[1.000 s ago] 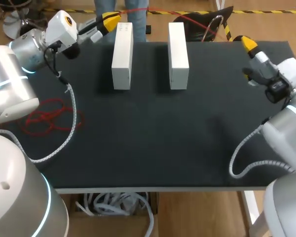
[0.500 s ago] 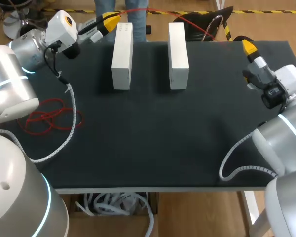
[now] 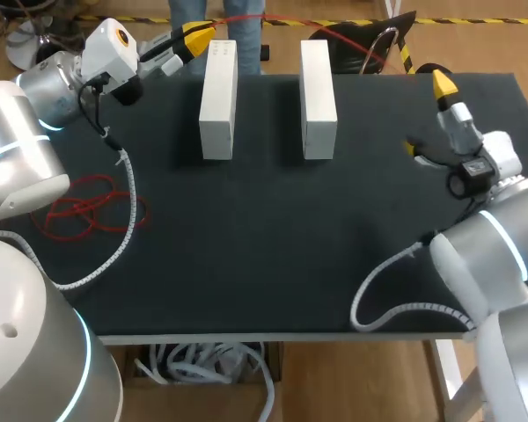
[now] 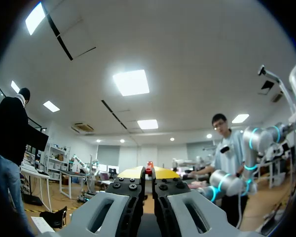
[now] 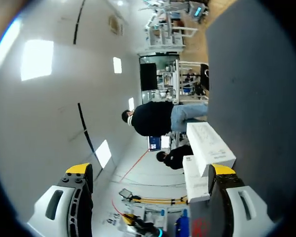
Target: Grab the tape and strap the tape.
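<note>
Grab pending: red tape (image 3: 86, 211) lies untouched on the tabletop (image 3: 273, 255). The nearer left gripper (image 3: 196, 40), fingers closed, would need to open and descend; the right gripper (image 5: 150, 170) has its fingers spread wide.

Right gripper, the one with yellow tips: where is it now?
Head view: the right gripper hangs open over the table's far right part, just right of the nearer white box.
</note>
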`<state>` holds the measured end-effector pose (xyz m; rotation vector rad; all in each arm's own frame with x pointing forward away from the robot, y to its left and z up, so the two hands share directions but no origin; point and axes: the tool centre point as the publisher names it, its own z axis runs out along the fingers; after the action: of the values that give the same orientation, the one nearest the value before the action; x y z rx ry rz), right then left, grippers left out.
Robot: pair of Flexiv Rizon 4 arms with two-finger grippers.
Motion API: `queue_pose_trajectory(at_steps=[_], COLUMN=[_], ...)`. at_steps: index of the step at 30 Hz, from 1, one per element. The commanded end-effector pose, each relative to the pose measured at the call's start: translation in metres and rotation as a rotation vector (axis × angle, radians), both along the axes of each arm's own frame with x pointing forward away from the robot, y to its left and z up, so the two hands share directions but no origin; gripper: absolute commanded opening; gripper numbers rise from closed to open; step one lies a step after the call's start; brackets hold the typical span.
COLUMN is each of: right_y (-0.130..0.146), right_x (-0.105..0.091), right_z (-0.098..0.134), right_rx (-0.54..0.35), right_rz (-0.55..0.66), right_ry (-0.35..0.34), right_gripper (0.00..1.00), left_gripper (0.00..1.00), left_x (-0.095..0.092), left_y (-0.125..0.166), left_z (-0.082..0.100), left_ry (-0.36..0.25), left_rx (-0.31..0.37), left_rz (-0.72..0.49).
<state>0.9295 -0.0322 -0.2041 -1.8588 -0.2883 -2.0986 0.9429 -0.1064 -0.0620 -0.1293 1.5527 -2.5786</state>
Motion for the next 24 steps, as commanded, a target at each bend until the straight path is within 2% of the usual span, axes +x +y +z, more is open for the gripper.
queue_pose_trajectory(at_steps=[1, 8, 18, 24], right_y=[0.01, 0.019, 0.042, 0.054], right_x=[0.0, -0.001, -0.003, 0.003], right_z=[0.008, 0.024, 0.034, 0.041], right_rx=[0.147, 0.252, 0.343, 0.378], right_rz=[-0.246, -0.345, -0.434, -0.478], right_ry=[0.086, 0.108, 0.113, 0.118], right_gripper=[1.0, 1.0, 1.0, 1.0], left_gripper=[0.0, 0.0, 0.0, 0.0], left_x=[-0.001, -0.001, -0.001, -0.001], left_y=[-0.001, -0.001, -0.001, -0.001], left_z=[0.0, 0.0, 0.0, 0.0], left_ry=[0.0, 0.0, 0.0, 0.0], left_rx=[-0.001, -0.001, -0.001, -0.001], left_rz=[0.004, 0.004, 0.004, 0.004])
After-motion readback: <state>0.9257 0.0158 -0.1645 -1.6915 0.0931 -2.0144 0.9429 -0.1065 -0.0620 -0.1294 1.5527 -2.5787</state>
